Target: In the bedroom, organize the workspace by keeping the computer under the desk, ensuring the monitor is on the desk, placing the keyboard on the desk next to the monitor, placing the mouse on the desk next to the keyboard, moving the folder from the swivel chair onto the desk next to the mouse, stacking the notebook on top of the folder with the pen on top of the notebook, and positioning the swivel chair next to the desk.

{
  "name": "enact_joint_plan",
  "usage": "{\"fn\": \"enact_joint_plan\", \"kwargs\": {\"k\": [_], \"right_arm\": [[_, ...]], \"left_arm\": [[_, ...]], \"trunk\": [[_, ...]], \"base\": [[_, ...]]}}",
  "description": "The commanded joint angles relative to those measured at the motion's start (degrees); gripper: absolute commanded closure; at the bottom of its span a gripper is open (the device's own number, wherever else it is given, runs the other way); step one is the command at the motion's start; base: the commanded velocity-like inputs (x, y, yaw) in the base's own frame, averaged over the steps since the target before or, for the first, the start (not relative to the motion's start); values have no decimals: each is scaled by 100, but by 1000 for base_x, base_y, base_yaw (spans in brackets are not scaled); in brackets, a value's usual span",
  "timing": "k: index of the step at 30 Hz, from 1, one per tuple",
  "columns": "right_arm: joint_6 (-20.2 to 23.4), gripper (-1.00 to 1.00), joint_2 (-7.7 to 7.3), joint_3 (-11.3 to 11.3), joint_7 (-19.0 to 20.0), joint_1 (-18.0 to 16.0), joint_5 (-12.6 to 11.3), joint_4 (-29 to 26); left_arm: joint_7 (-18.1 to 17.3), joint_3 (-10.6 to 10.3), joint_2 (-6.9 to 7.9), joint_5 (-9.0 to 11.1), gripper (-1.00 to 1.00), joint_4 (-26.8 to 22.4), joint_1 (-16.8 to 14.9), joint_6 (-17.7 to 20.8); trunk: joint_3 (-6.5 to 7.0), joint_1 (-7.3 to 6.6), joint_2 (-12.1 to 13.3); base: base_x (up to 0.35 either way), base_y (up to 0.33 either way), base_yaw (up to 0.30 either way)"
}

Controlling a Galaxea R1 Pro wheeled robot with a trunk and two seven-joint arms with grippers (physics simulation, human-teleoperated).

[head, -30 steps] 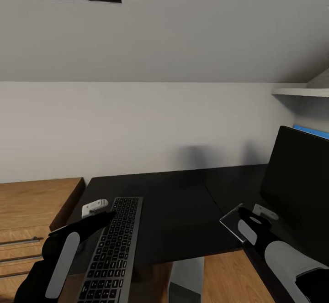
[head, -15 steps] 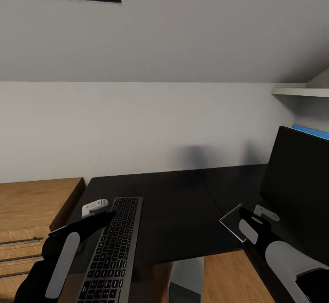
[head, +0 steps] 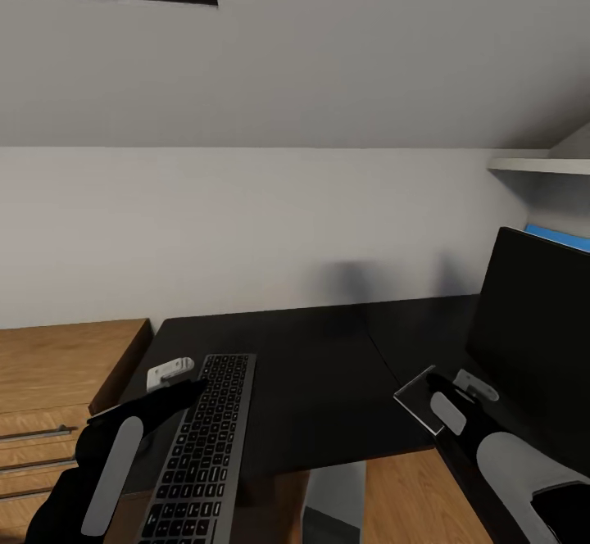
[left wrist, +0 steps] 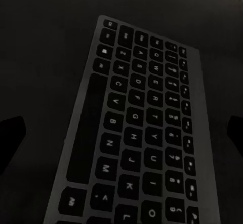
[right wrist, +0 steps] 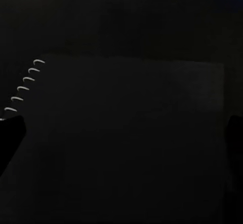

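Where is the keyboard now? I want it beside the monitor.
In the head view the keyboard lies on the desk at its left end, under the left gripper, far from the monitor at the right.

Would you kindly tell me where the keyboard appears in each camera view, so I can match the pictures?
Head view: the keyboard lies at lower left on the desk, beside the left gripper.
Left wrist view: the keyboard runs diagonally across the picture's middle.
Right wrist view: I see no keyboard; a dark spiral-bound notebook lies there.
Shared landmark: the black desk top.
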Motion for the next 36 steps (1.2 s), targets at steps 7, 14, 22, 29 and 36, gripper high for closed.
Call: {"fn": "enact_joint_plan", "kwargs": {"k": [7,14,22,29,36], "right_arm": [[284,-100,-5,-29,89,5,-347,5],[291,-100,1,-20,87,5,-573,-26],[287,-100,8,-13,87,7,-591,-35],[285,-100,9,-12,87,3,-591,-35],[285,-100,9,-10,87,3,-591,-35]], "left_arm": [[48,-2,1,60,-100,-6,-5,22],[48,-9,-2,62,-100,1,-5,24],[48,-9,-6,67,-100,3,-5,25],[48,-9,-4,61,-100,3,-5,25],[48,-9,-5,61,-100,3,-5,23]], "trunk": [[-9,1,-2],[-9,1,-2],[-9,1,-2],[-9,1,-2],[-9,1,-2]], "base": [[0,0,0],[0,0,0],[0,0,102],[0,0,234],[0,0,248]]}}
